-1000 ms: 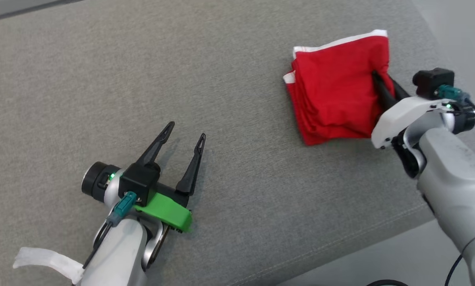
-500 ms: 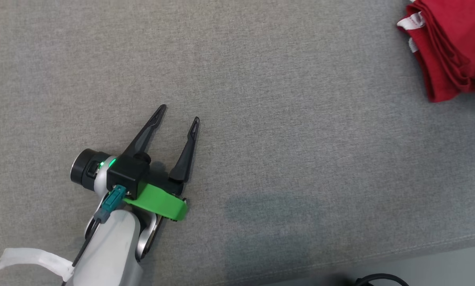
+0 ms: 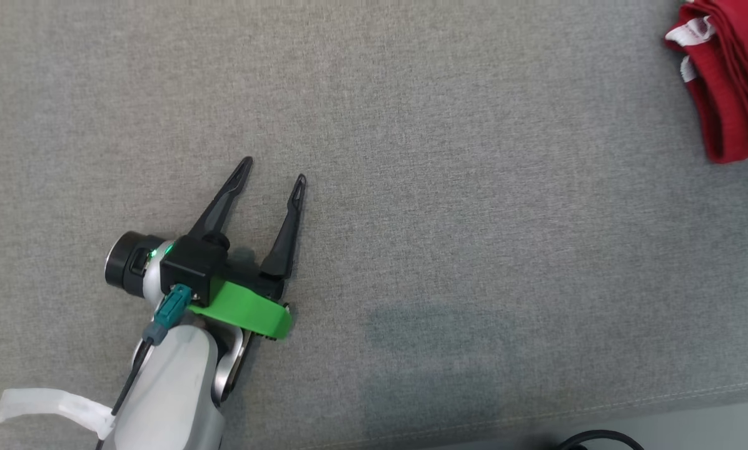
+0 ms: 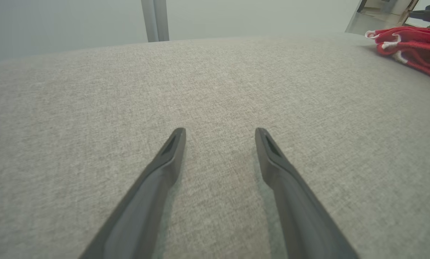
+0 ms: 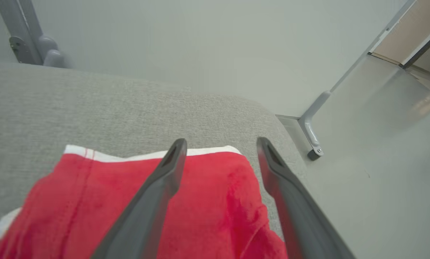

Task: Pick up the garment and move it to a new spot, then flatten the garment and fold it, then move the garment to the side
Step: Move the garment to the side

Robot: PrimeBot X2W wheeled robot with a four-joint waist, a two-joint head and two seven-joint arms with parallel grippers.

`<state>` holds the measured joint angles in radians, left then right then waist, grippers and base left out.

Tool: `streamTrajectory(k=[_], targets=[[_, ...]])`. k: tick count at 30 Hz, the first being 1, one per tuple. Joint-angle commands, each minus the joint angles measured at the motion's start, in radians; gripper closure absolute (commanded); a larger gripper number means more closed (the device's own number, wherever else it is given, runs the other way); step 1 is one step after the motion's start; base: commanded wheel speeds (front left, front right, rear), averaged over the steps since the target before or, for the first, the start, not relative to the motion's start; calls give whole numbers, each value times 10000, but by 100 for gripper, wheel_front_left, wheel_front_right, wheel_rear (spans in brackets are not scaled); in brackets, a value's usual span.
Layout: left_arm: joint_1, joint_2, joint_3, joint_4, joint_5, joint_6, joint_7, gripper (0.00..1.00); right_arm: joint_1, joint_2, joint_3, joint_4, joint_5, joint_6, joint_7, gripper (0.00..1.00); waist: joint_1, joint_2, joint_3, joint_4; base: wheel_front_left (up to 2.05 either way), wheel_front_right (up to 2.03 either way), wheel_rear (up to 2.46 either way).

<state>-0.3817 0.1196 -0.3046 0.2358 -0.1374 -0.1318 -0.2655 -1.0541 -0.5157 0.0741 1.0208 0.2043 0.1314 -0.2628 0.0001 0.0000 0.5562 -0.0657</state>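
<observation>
Looking upward from the bottom of the right wrist view, we saw the right gripper (image 5: 221, 141) with its two fingers spread wide and nothing between them. It was poised over the folded red garment (image 5: 74, 201), which lay close to the rounded edge of the grey cushion (image 5: 92, 104). In the head view the garment sat at the upper right edge of the frame, well apart from the left gripper (image 3: 272, 170) at lower left, likewise wide open and empty over bare fabric. We judged the last step, setting the garment aside, nearly done. To finish it well, the right fingers should lift straight clear so no tip snags a layer. We counted one garment, two grippers, four fingers and one cushion.
</observation>
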Motion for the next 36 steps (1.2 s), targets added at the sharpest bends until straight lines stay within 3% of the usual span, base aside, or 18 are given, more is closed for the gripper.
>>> streamTrajectory(k=[1,5,12,18,26,36], targets=[[206,5,83,157,-16,26,23,0,571,386,-238,-614,-333,-17,-26,0,-1,0,-531,-91,0,0,0],[407,-126,311,235,-72,26,16,0,1810,1438,-408,-2098,-679,-17,-26,0,-1,0,-1126,-152,0,0,0],[892,-342,941,468,-140,26,13,0,3634,2771,382,-3665,-160,-15,-26,0,-1,0,-2070,-200,0,0,0],[1441,-445,1378,712,-52,26,13,0,5234,3312,955,-4340,270,-15,-26,0,-1,0,-2897,-85,0,0,0],[2243,-570,2142,1059,-78,26,13,0,6905,4116,569,-4787,315,-15,-26,0,-1,0,-3845,-17,0,0,0],[2860,-664,2669,1383,73,82,13,0,7958,4522,578,-5484,-114,-14,-26,0,-1,0,-4736,119,0,0,0]])
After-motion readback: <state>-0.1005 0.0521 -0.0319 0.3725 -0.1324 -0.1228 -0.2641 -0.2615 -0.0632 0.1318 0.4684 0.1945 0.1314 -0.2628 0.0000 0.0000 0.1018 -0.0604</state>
